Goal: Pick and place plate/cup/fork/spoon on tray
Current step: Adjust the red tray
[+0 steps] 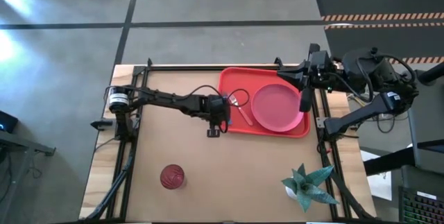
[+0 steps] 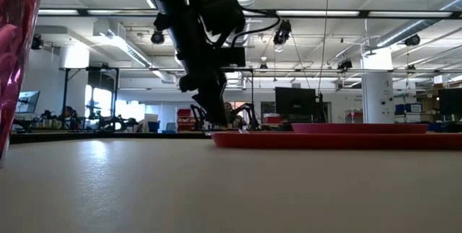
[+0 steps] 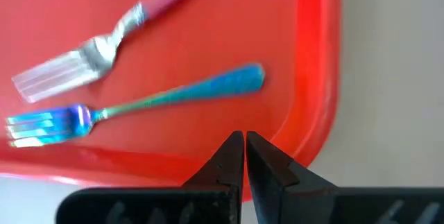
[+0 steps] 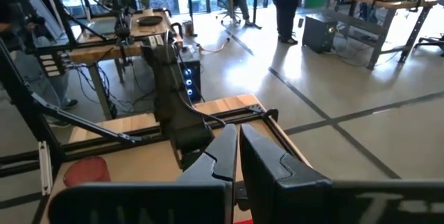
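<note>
The red tray (image 1: 232, 78) lies at the table's far right. The pinkish-red plate (image 1: 277, 106) lies flat in its right part. The fork (image 3: 104, 44), with a pink handle, and a second fork, with a bluish handle (image 3: 152, 99), lie flat on the tray's floor (image 3: 305, 57) near its left end. The dark-red cup (image 1: 172, 177) stands on the table near the front left. My left gripper (image 3: 244, 144) is shut and empty just above the tray's left rim. My right gripper (image 4: 236, 148) is shut and empty over the tray's right edge.
A green folded-paper plant (image 1: 309, 186) stands at the table's front right. Black frame rails (image 1: 132, 154) run along the table's left and right sides. Bare tabletop lies between the cup and the tray. People and workbenches show in the room beyond.
</note>
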`<action>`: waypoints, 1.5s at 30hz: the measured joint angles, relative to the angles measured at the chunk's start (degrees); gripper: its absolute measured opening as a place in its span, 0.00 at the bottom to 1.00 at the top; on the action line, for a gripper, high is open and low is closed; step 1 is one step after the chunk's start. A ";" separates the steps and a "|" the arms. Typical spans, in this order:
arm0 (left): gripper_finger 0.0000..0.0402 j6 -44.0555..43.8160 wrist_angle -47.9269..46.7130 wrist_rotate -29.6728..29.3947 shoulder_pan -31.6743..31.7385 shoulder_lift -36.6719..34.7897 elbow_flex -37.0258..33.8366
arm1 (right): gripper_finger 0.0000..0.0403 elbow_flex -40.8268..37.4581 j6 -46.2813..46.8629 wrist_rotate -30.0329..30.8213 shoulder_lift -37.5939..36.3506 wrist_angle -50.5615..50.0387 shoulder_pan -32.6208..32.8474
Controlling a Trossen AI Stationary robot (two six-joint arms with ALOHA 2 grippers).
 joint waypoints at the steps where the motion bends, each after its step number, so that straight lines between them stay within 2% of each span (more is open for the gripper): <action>1: 0.00 0.26 0.09 0.00 0.23 0.06 -0.48 | 0.02 0.00 0.00 0.00 0.00 0.01 0.00; 17: 0.00 0.22 1.03 4.81 1.23 0.27 -2.64 | 0.02 0.00 -0.06 -0.01 0.74 0.02 0.00; 25: 0.00 -2.83 2.44 6.43 1.09 0.47 -5.34 | 0.02 -0.02 -0.10 0.01 1.11 0.08 0.00; 30: 0.00 -3.59 -0.72 7.02 0.52 0.32 -4.90 | 0.02 -0.02 0.02 0.01 1.09 0.15 0.00; 37: 0.00 -8.98 -12.31 8.78 -1.58 0.25 -4.59 | 0.02 -0.02 0.29 0.01 1.09 0.13 0.00; 41: 0.00 -13.00 -15.41 9.15 -3.93 0.17 -4.70 | 0.02 -0.02 0.27 0.01 1.09 0.09 0.00; 45: 0.00 -17.67 -16.79 12.93 -6.71 0.12 -4.73 | 0.02 -0.02 -0.03 0.02 1.09 0.06 -0.01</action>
